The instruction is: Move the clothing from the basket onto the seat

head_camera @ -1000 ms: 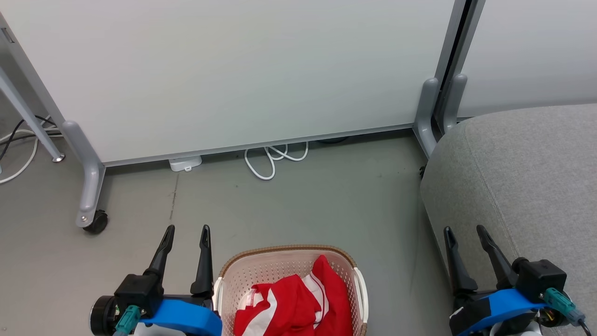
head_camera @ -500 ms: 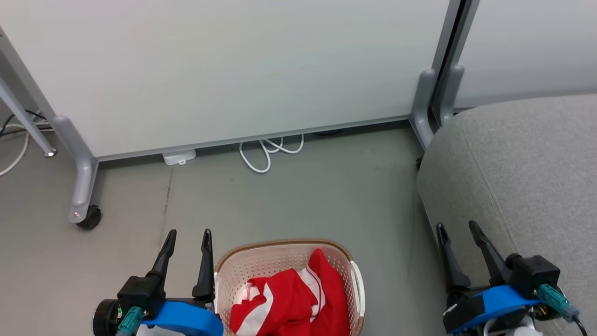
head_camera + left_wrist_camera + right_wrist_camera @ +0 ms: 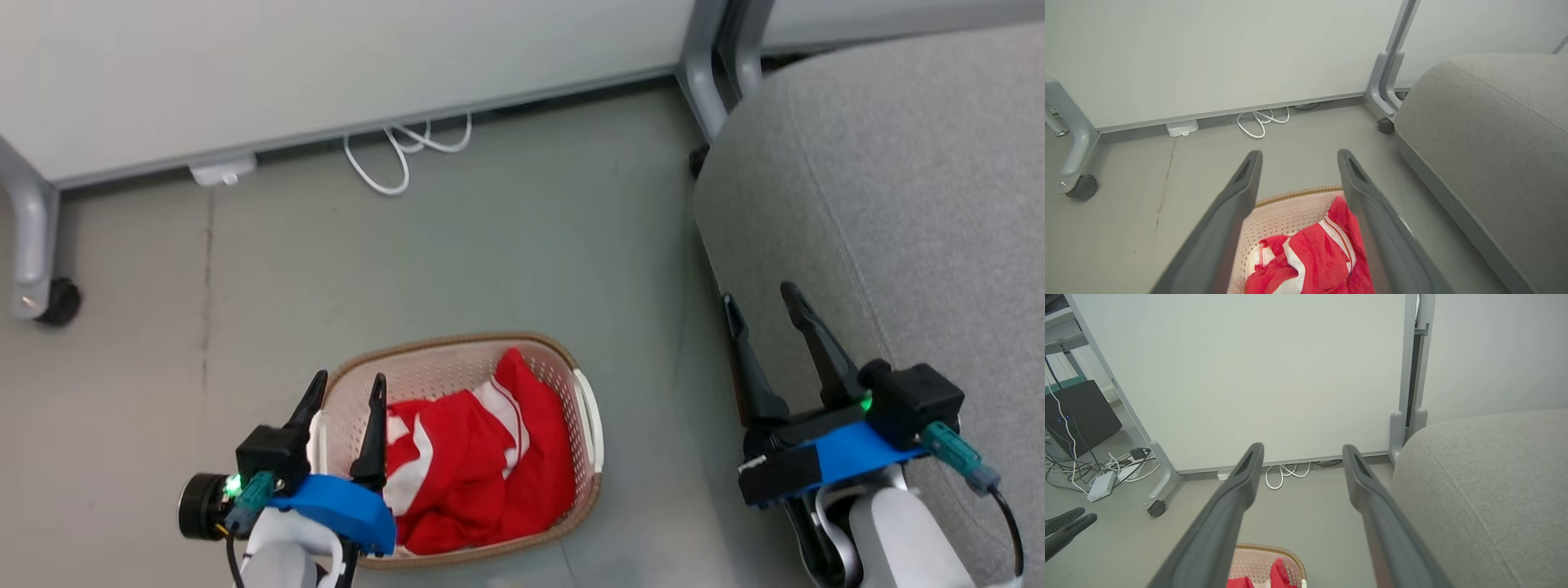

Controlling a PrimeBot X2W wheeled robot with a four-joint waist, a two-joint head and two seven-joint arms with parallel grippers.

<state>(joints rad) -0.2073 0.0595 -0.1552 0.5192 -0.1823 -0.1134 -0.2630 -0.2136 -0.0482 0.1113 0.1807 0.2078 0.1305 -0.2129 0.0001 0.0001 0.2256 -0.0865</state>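
Floor (image 3: 490, 245): grey, white partition (image 3: 245, 65) behind.
L gripper (image 3: 349, 377): wide apart, empty, over basket (image 3: 457, 339) left rim.
R gripper (image 3: 758, 292): wide apart, empty, by seat (image 3: 898, 204) edge.
Clothing (image 3: 473, 457): in basket, just right of L gripper.

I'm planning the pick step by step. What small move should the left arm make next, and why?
Probably lower the left gripper into the basket, onto the clothing. Its jaws stand open and empty over the basket's left rim. The red clothing lies heaped inside, close beside its fingers, and none is on the seat.
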